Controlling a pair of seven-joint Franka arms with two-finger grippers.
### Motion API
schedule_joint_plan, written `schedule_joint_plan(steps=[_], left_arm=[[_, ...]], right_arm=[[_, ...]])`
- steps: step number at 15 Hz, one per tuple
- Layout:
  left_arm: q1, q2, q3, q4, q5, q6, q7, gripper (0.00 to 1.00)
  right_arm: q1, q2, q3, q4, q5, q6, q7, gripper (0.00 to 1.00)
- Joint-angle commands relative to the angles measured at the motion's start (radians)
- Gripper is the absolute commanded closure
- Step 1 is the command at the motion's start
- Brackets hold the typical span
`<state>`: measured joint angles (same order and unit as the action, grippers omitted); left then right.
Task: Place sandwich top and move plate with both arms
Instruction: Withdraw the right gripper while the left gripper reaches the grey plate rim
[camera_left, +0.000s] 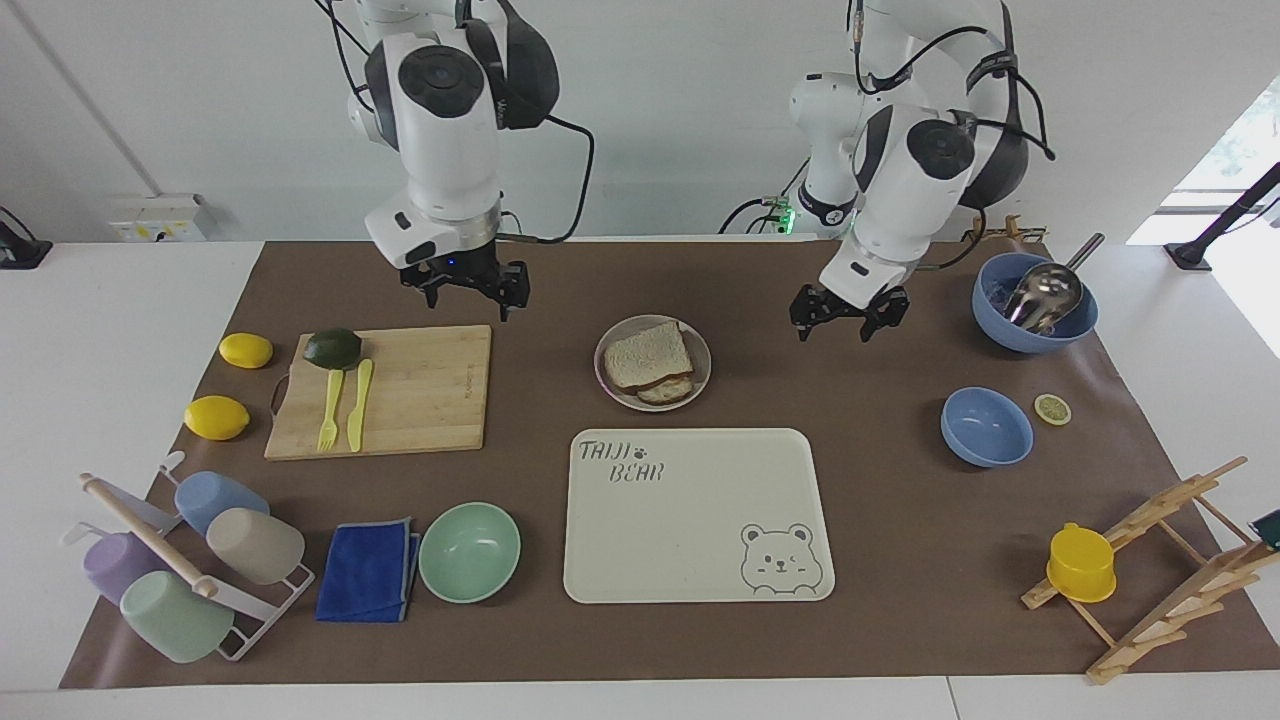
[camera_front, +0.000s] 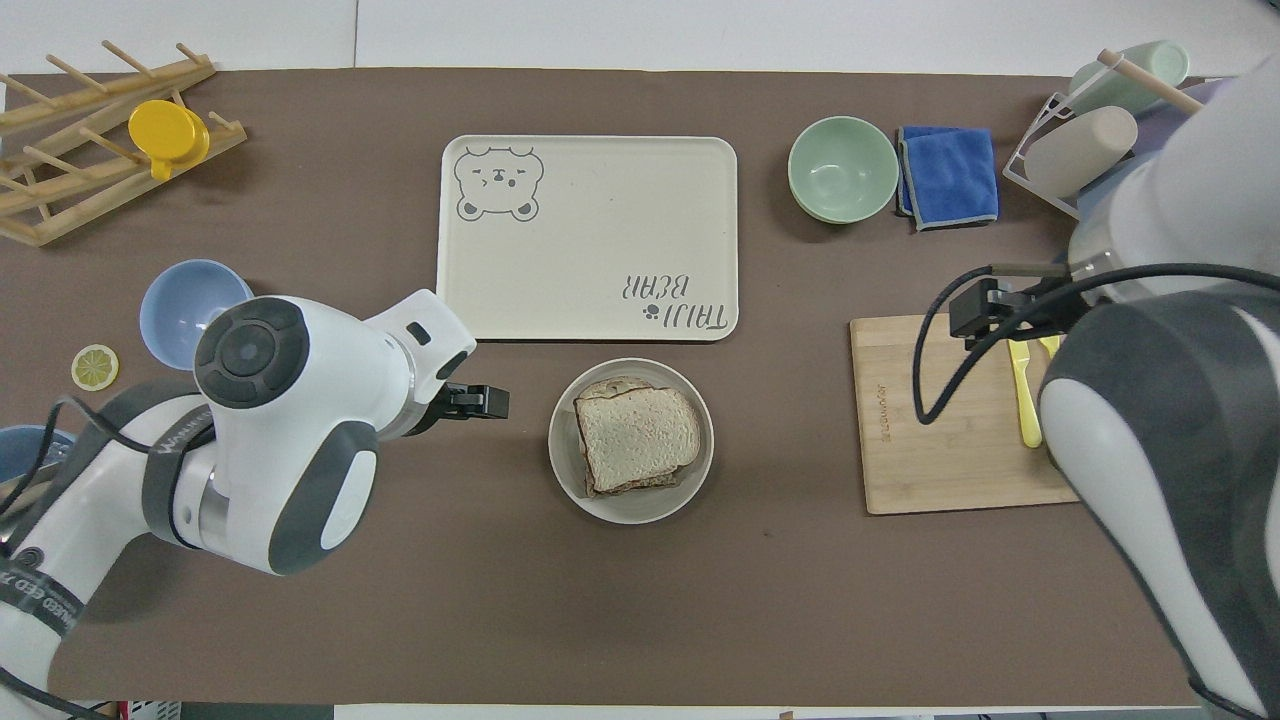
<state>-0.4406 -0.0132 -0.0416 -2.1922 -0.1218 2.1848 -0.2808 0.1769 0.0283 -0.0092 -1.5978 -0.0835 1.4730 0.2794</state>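
Two empty grippers flank my plate (camera_left: 652, 363): the left gripper (camera_left: 848, 315) hangs over bare mat toward its own arm's end, fingers spread, and the right gripper (camera_left: 467, 284) hangs over the far edge of the cutting board (camera_left: 385, 390), fingers also spread. The sandwich top (camera_left: 648, 353) already lies on the lower slice, skewed so the stack's corners don't line up.

My worry is the lift. The plate is round, shallow and smooth-looking, with a thin rim that gives little to pinch; if one side closes or rises first, I judge it tips and the loose, porous bread slides off. A finger coming in too low could shove the plate across the paper-like mat toward the tray (camera_left: 698, 515), which lies just beside it. The crust looks soft, so a stray fingertip would dent it.
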Motion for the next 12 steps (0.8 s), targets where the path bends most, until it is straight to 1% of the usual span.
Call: schedule_joint_plan(steps=[1,4,6,8,11,12], left_arm=[[-0.064,0.018,0.016,-0.04,-0.042,0.087,-0.035,0.0],[-0.079,0.045,0.016,-0.047,-0.087,0.116,-0.032,0.0],[-0.107,0.058,0.016,-0.054,-0.102,0.133,-0.032,0.01],[-0.113,0.071,0.016,-0.067,-0.125,0.147,-0.031,0.05],[-0.127,0.087,0.016,-0.077,-0.134,0.161,-0.031,0.13],[-0.127,0.09,0.014,-0.078,-0.139,0.162,-0.031,0.16]], right_arm=[[-0.1,-0.005,0.008,0.036,0.031,-0.069,-0.117,0.0],[-0.14,-0.018,0.006,0.036,0.031,-0.065,-0.132,0.0],[-0.143,-0.018,0.009,0.032,0.03,-0.071,-0.135,0.0],[-0.149,-0.019,0.011,0.03,0.031,-0.069,-0.143,0.0],[-0.14,-0.062,0.003,-0.019,0.031,-0.071,-0.215,0.0],[-0.137,-0.062,0.0,-0.021,0.031,-0.066,-0.217,0.0]])
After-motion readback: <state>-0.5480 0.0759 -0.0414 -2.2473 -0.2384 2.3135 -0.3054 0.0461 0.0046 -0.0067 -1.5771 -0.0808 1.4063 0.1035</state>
